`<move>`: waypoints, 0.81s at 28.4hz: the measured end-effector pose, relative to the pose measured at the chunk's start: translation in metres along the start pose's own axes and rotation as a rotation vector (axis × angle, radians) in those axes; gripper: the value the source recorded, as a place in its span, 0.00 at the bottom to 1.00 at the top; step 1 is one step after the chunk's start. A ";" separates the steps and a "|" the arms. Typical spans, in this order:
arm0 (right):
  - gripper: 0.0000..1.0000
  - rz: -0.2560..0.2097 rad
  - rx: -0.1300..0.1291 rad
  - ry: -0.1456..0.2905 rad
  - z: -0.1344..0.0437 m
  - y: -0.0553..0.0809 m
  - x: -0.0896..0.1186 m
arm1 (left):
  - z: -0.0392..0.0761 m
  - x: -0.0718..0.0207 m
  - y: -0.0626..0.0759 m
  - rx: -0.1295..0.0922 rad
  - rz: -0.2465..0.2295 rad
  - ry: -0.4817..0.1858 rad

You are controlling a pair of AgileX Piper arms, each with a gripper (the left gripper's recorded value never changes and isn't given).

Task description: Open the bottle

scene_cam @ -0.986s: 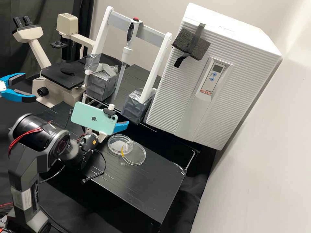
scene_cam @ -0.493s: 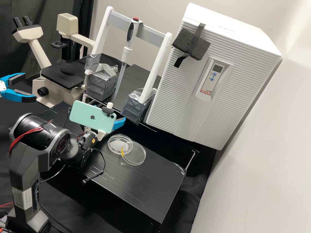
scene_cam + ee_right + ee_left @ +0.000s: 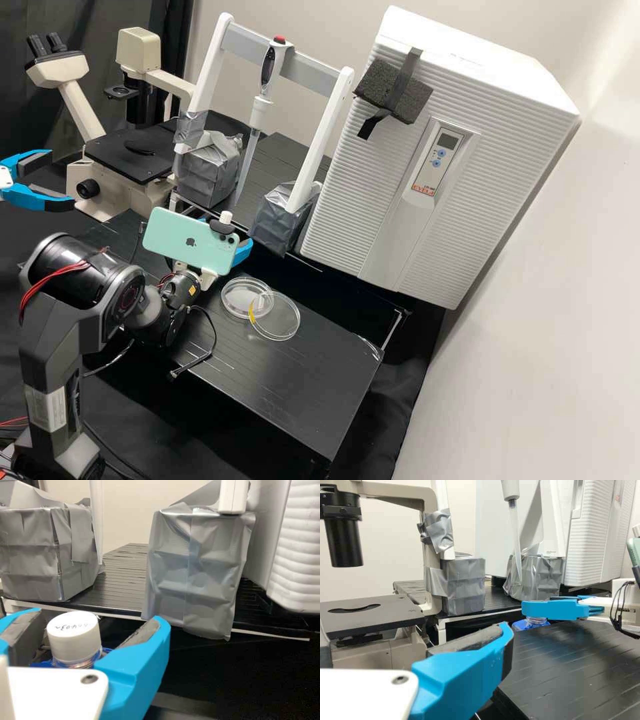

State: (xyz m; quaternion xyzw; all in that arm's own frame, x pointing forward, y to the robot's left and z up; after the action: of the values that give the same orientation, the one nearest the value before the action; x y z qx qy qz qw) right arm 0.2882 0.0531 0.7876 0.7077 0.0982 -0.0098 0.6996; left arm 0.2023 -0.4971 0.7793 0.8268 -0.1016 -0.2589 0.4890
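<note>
Hand [image 3: 99,619] closed around bottle [image 3: 74,631]

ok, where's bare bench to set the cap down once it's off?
Best: bare bench plate from the petri dishes to its front edge. But a dark gap between the dishes and the white ribbed cabinet. Crowded: the bottle, the right end effector around it, the taped stand bases.

One bottle [image 3: 74,630], two petri dishes [image 3: 241,293], one pipette [image 3: 257,119], one microscope [image 3: 120,167] — two taped blocks [image 3: 207,167]
</note>
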 end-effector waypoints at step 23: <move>0.00 0.004 -0.001 0.006 -0.001 0.001 0.001 | -0.001 0.0019 0.003 0.000 0.013 0.004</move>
State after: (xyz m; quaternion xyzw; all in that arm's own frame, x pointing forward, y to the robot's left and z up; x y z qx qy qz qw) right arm 0.2897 0.0546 0.7887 0.7074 0.0988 -0.0062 0.6998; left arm 0.2046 -0.4987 0.7815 0.8268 -0.1060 -0.2539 0.4907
